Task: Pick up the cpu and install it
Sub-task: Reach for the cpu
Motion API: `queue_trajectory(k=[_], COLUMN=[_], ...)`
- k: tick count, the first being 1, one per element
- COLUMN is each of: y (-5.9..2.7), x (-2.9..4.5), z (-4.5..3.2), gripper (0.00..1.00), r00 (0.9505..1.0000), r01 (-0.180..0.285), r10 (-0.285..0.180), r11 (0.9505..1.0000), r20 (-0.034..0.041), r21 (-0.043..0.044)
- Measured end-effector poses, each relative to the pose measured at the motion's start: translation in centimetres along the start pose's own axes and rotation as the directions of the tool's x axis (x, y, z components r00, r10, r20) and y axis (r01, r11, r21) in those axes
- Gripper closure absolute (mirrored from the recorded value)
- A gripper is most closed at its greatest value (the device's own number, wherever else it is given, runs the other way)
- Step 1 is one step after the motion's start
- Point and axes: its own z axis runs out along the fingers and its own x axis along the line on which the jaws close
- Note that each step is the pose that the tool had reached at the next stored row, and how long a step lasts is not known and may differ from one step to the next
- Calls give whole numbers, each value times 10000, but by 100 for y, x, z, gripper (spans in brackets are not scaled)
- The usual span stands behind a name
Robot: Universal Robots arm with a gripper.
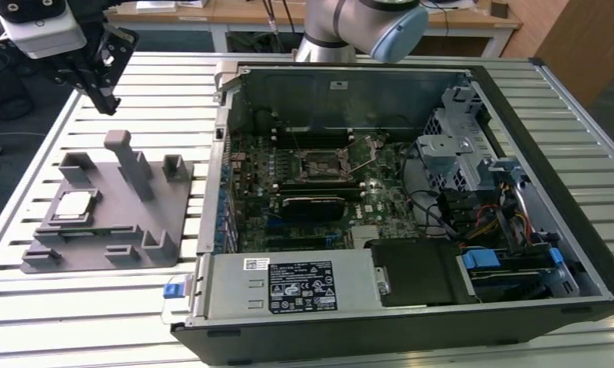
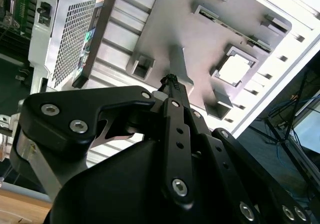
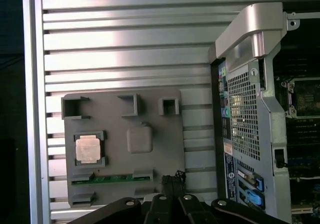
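- In the exterior view the gripper (image 1: 106,106) hangs in the air at 11 o'clock of the scene, its two black fingers pressed together with nothing between them
- The cpu (image 1: 73,205) lies flat, silver top up, in a square recess of the grey holder (image 1: 123,249) at 9 o'clock; the gripper is toward 12 o'clock from it, well apart
- The open computer case (image 1: 368,96) stands on the slatted table (image 1: 153,84) at 3 o'clock of the holder, its black-framed socket (image 1: 325,162) near the case's middle
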Motion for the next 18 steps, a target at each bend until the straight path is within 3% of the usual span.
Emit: queue_trajectory(k=[18], y=[-17], x=[237], z=[4], gripper=[89], r00=[10000], r01=[-2], r10=[2], r11=[10000], r20=[-26], r21=[2])
